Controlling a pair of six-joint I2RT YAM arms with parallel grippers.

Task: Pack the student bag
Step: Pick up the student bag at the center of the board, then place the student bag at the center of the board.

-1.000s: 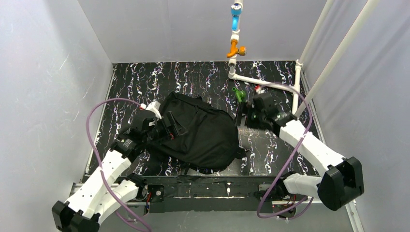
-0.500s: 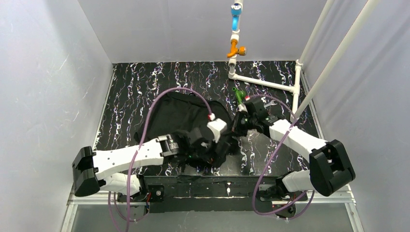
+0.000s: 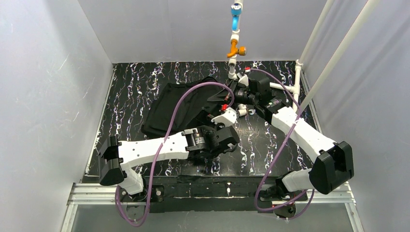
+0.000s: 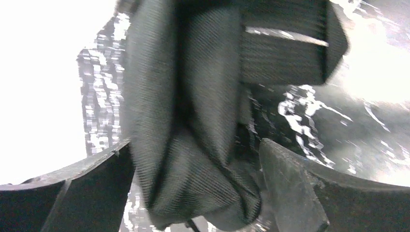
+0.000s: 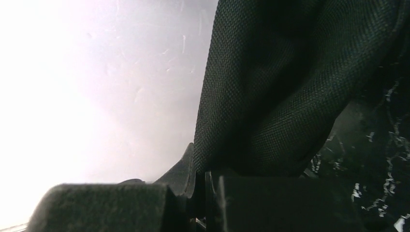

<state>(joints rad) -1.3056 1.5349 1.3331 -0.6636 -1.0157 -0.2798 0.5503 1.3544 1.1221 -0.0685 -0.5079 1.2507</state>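
The student bag (image 3: 176,108), black soft fabric, lies flattened on the marbled table, left of centre. My right gripper (image 3: 235,95) is at the bag's back right corner, shut on a fold of its fabric (image 5: 270,96) and holding that edge up. In the right wrist view the gripper (image 5: 202,176) has its fingers pressed together with cloth pinched between them. My left gripper (image 3: 227,131) reaches across the front to the bag's near right side. It stands open (image 4: 193,145), with a bunched fold of bag fabric and a strap (image 4: 285,53) between its fingers.
A white pipe frame (image 3: 270,86) with an orange valve (image 3: 237,50) stands at the back right, just behind the right gripper. Purple cables (image 3: 193,94) arch over the bag. Grey walls close in left, back and right.
The left arm swung from the bag's left side across the front to its right and opened fully. The right gripper shut on the bag's edge and drew it back; the bag shifted back.
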